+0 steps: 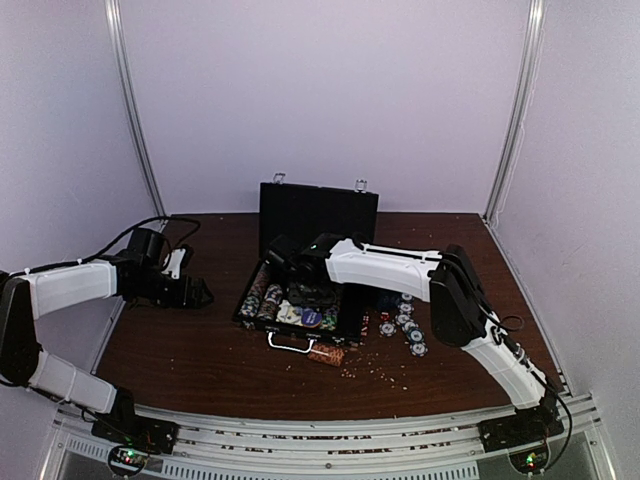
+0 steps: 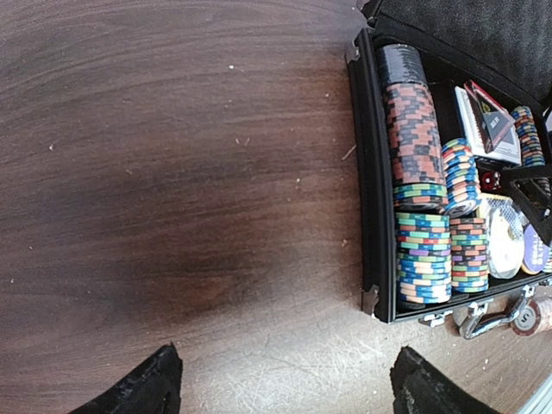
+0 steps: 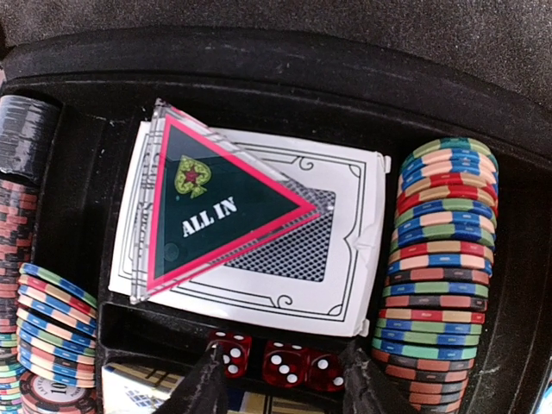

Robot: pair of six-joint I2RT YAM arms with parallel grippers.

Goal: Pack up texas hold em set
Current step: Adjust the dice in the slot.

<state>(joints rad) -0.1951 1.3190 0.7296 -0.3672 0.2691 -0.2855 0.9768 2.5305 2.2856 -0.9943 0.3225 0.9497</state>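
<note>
Right jaws: partly spread, one finger on each side of the dice row; contact with the dice cannot be told.
Left jaws: wide apart, nothing between them.
Right gripper: down inside the case, over a narrow compartment.
Left gripper: over bare table, with the case off to its right and well apart.
Dice: three, red, side by side between the right jaws.
Deck: flat in the compartment just beyond the right jaws.
Triangle: marked "ALL IN", lying on the deck's left part.
Chips: striped rows on edge, to both sides of the right jaws.
Case lid: upright, beyond the right jaws.
Loose chips: on the table outside the case, right of the right jaws.
</note>
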